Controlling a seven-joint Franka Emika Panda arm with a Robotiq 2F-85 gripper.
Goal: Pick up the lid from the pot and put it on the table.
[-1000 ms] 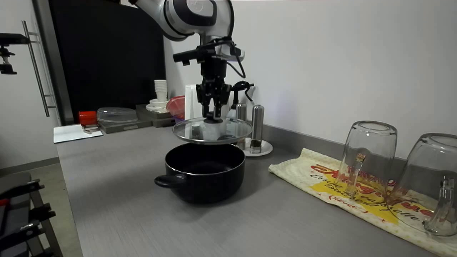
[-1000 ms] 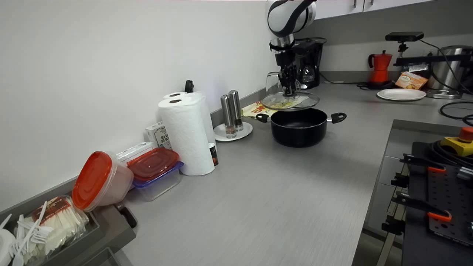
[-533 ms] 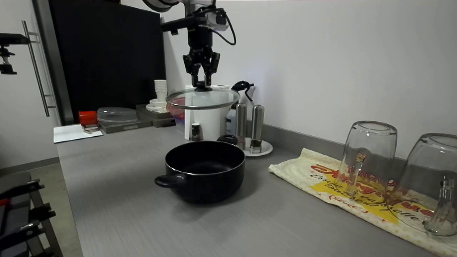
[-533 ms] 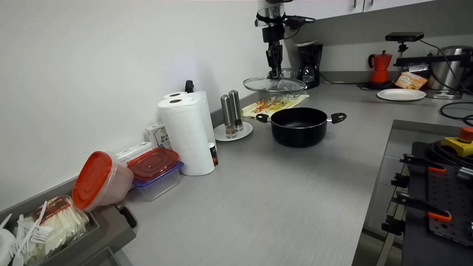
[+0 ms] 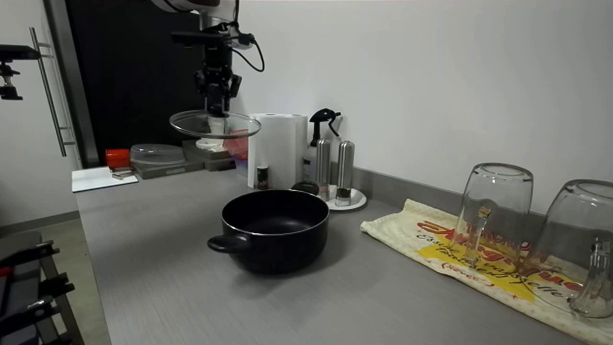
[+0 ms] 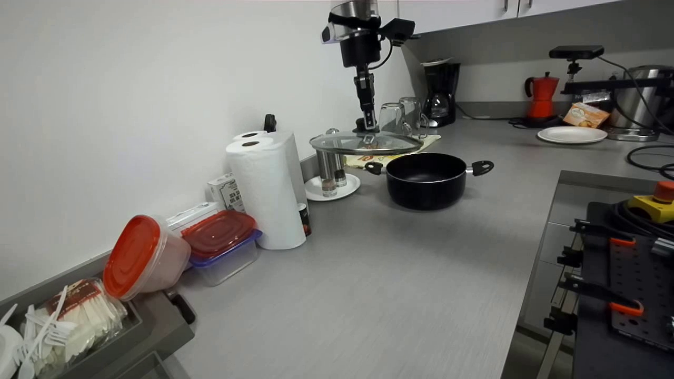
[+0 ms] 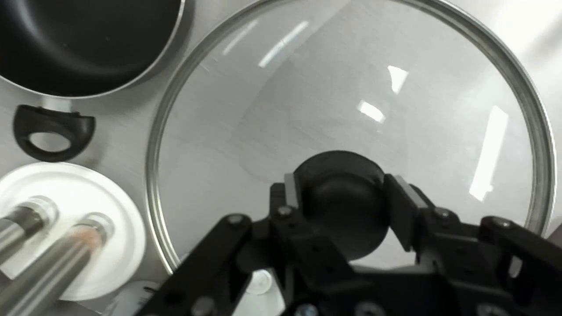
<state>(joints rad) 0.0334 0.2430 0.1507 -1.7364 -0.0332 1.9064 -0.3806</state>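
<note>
In an exterior view, the glass lid hangs over the grey countertop, left of the black pot. In an exterior view, a carton reads "SEA". In the wrist view, the gripper pinches the lid's knob.

The printed cloth, below and right of the claw in an exterior view, bears black script that appears to begin "Essui" and to include "vaisselle"; its red lettering is not securely legible. The white box, below and left of the claw in an exterior view, shows "SEA" with a line starting "SEL" beneath. Print on the cutlery pack, farther down and left, and on the orange box, right of the claw, is too small to read.
</note>
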